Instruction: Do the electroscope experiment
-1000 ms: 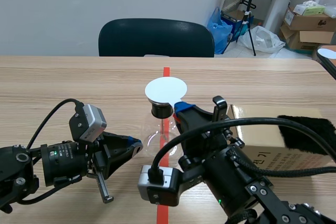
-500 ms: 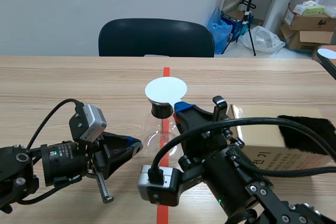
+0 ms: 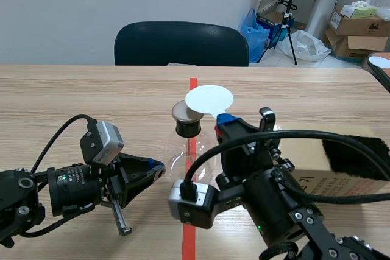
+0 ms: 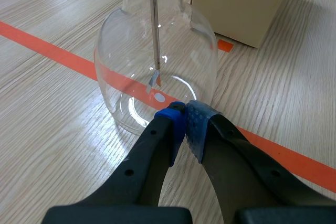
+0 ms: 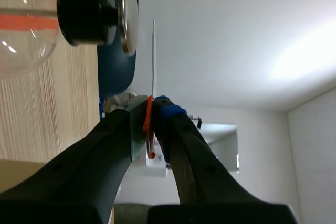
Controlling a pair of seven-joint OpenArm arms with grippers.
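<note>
a: well, where does the right pincer (image 5: 149, 109) stand?
b: it is clamped on the orange handle (image 5: 149, 127) of the white disc (image 3: 209, 98). the disc rises straight ahead of its tips, edge-on from the wrist.
a: and the electroscope?
b: the glass flask (image 4: 157, 61) sits on the surface (image 3: 91, 95), ahead of the right pincer and off to one side of the disc. its black stopper (image 5: 86, 12) and metal cap (image 5: 127, 14) are near the disc's face, with a thin gap between cap and disc.
a: the left pincer (image 4: 185, 114)?
b: closed on nothing, blue pads (image 4: 170, 124) pressed together, tips at the foot of the flask. i cannot tell whether they touch the glass.
a: so what is the step in hand?
b: i judge it to be drawing the disc, presumably charged, away from the cap. keep the disc's face parallel to the cap, go slowly, and grip only the handle so that little charge leaks away. avoid knocking the cap, since the flask looks light and could tip.
a: what should be watched?
b: the foil leaf (image 4: 155, 80) at the end of the rod (image 4: 155, 30) inside the flask, straight ahead of the left pincer. that wrist camera is well placed to catch the leaf spreading, so the left arm is best left where it is.
</note>
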